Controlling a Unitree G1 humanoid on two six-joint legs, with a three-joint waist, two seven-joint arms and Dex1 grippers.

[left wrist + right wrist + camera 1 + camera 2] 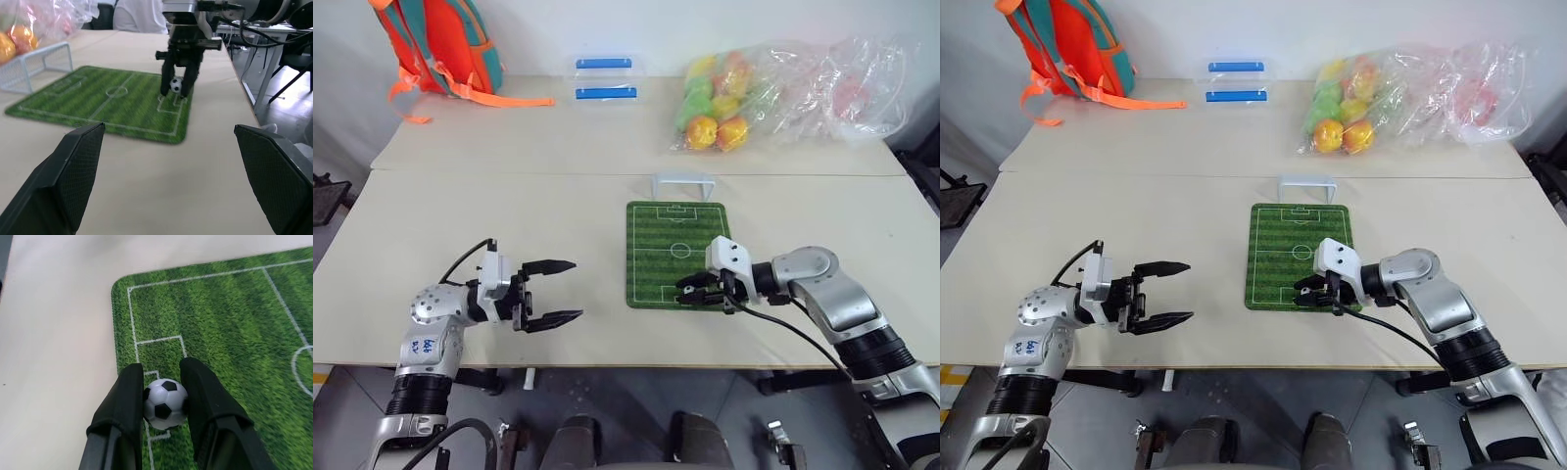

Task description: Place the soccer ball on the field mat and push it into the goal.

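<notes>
The tiny black-and-white soccer ball (165,403) is pinched between the two black fingers of my right gripper (693,288), which is shut on it. Ball and gripper are over the near end of the green field mat (676,250), by the near penalty box; the left wrist view shows the ball (175,84) low over the grass, contact unclear. The small white goal (682,184) stands just beyond the mat's far end. My left gripper (553,291) stands open and empty over bare table to the left of the mat, pointing toward it.
A clear bag of yellow, orange and green toy fruit lies at the back right. A clear box with two blue clips sits at the back middle, an orange backpack (440,44) at the back left. The table's near edge (626,366) runs just below both grippers.
</notes>
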